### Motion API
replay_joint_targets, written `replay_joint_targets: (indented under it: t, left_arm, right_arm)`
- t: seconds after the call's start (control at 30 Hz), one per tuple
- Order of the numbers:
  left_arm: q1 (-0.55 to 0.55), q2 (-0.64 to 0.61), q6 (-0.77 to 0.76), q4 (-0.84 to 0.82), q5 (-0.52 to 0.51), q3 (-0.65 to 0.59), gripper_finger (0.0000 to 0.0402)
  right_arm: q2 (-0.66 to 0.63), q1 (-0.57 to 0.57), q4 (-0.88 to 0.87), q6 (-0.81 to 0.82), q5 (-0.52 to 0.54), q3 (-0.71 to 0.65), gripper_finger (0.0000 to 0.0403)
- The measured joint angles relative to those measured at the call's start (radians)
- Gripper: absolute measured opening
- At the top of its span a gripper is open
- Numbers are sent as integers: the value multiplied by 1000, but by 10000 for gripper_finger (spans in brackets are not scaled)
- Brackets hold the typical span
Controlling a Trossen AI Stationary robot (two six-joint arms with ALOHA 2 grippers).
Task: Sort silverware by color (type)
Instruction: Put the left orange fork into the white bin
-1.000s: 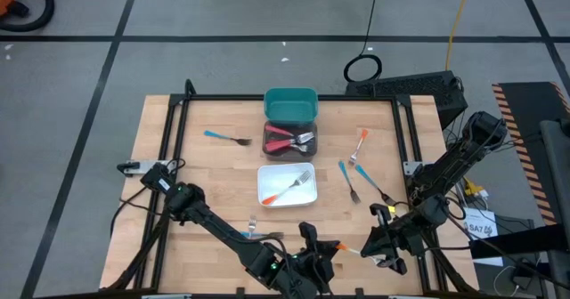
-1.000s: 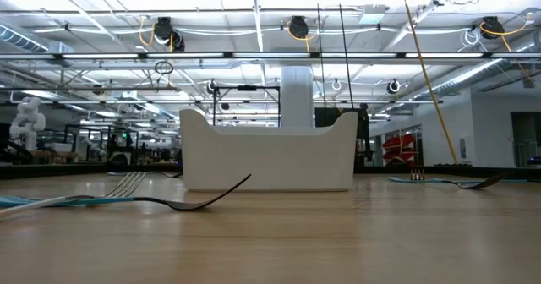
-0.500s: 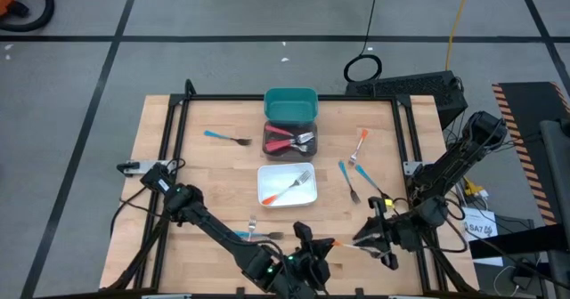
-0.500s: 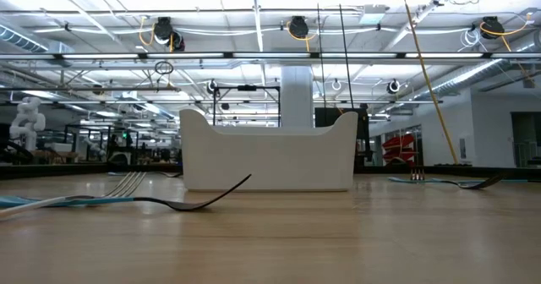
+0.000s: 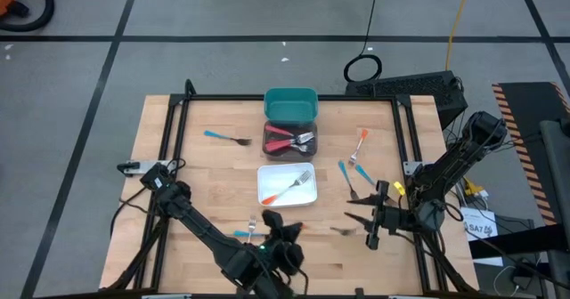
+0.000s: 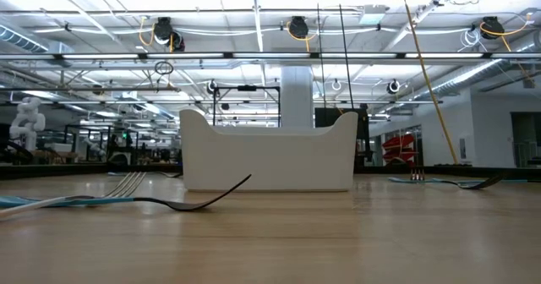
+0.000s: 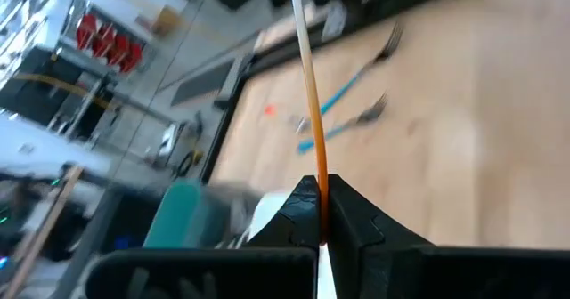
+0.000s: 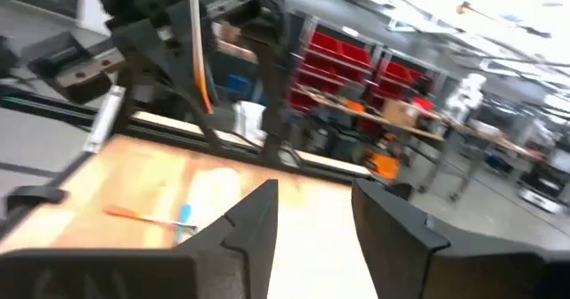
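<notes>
My left gripper (image 5: 278,226) hovers over the table's near middle, shut on an orange-handled fork (image 7: 307,94); the right wrist view shows that fork (image 8: 198,59) too. My right gripper (image 5: 358,224) stands open at the near right, pointing toward the left one, with nothing between its fingers (image 8: 258,223). Loose forks lie flat on the table: a blue one (image 5: 227,138) at the far left, an orange one (image 5: 359,146) and two blue ones (image 5: 347,180) at the right. An orange fork lies in the white bin (image 5: 267,197). Red forks lie in the dark bin (image 5: 270,148). My left gripper pinches the fork's orange handle (image 7: 320,197) between its two fingers. The fork runs along the fingers and sticks out well past their tips, its pale far end (image 7: 294,1) free. It is lifted clear of the table.
A teal bin (image 5: 290,104) stands behind the dark bin at the far middle. Another blue fork (image 5: 240,233) lies by my left arm near the front edge; the low view shows it close up (image 6: 127,201). A black frame (image 5: 169,130) borders the wooden top.
My right gripper has opened, let go of the orange fork and turned. My left gripper has shut on the fork's handle, then moved up and toward the table's left, carrying the fork away from the right gripper.
</notes>
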Motion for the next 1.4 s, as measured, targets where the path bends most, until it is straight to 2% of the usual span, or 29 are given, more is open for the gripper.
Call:
replay_joint_targets:
  t: [0.17, 0.2, 0.3, 0.47, 0.8, 1.0, 1.27, 1.4]
  left_arm:
    - [25, -15, -291, -332, 23, -2, 2]
    - [34, -16, -330, -338, 40, -4, 2]
    - [54, -14, -308, -331, 131, -14, 2]
    - [96, -20, -383, -340, 153, -42, 2]
    - [191, -55, -181, -342, 184, -48, 2]
    - [191, -69, -183, -340, 194, -55, 7]
    - [181, -69, -318, -343, 132, -293, 10]
    - [194, -114, -370, -341, 146, -456, 10]
  right_arm:
    - [0, 0, -2, 20, 46, 5, 140]
    - [0, 0, -2, 27, 56, 9, 141]
    - [0, 0, -2, 42, 86, 21, 141]
    - [0, 17, -4, 51, 105, 30, 141]
    - [-1, 99, -3, -6, 193, 64, 141]
    - [-1, 143, -3, -9, 194, 71, 141]
    - [-1, 184, -2, 5, 227, 71, 141]
    - [-1, 186, -2, 5, 243, 71, 141]
